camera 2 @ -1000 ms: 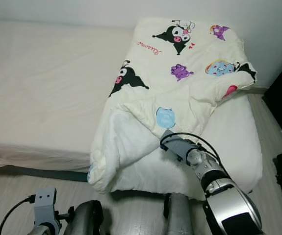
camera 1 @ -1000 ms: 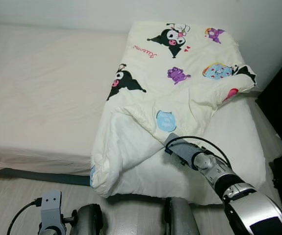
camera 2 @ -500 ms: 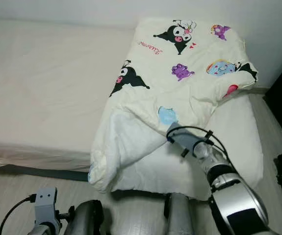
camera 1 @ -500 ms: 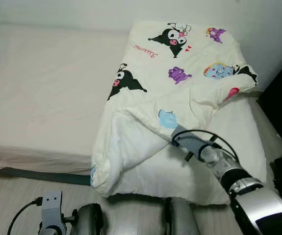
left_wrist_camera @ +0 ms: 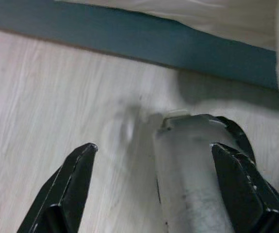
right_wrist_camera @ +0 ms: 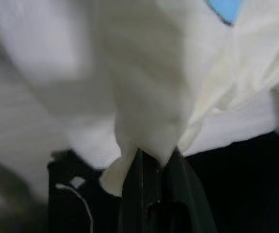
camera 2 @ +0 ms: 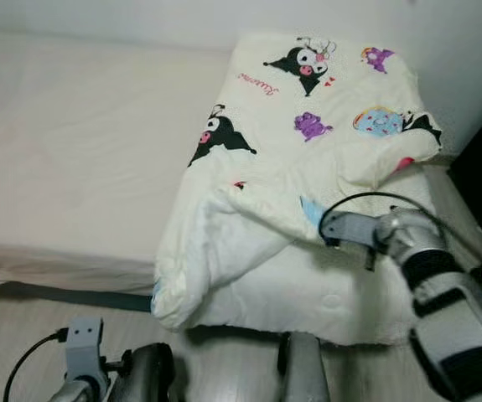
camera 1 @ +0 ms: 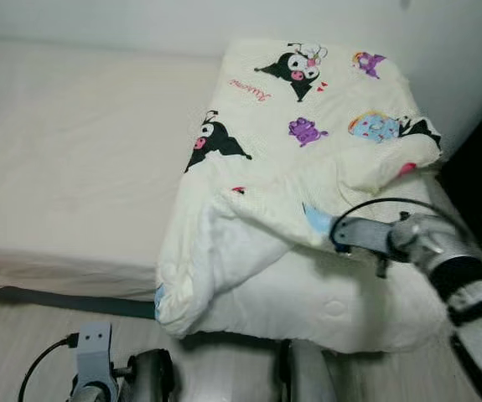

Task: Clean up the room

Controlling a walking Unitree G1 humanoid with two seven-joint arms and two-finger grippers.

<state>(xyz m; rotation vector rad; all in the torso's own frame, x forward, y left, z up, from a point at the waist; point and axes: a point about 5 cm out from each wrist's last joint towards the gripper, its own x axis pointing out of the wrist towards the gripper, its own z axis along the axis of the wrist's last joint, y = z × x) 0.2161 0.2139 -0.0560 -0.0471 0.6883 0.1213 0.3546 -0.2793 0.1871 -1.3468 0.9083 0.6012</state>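
On the bed point(camera 1: 73, 167), soft rumpled quilt point(camera 1: 308, 159) pinched by right tool point(camera 1: 329, 232)

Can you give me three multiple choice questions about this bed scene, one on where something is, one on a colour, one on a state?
1. Where does the cartoon blanket lie on the bed?
A. on the robot's right side of it
B. on the robot's left side of it
C. on the floor beside it

2. What colour is the blanket's background?
A. dark blue
B. cream
C. red

3. What is the right gripper doing?
A. hanging idle
B. holding a cup
C. pinching a fold of the blanket

Answers: 1 A, the blanket covers the right part of the mattress. 2 B, cream cloth carries black, purple and blue prints. 3 C, the right wrist view shows cloth clamped between the shut jaws.
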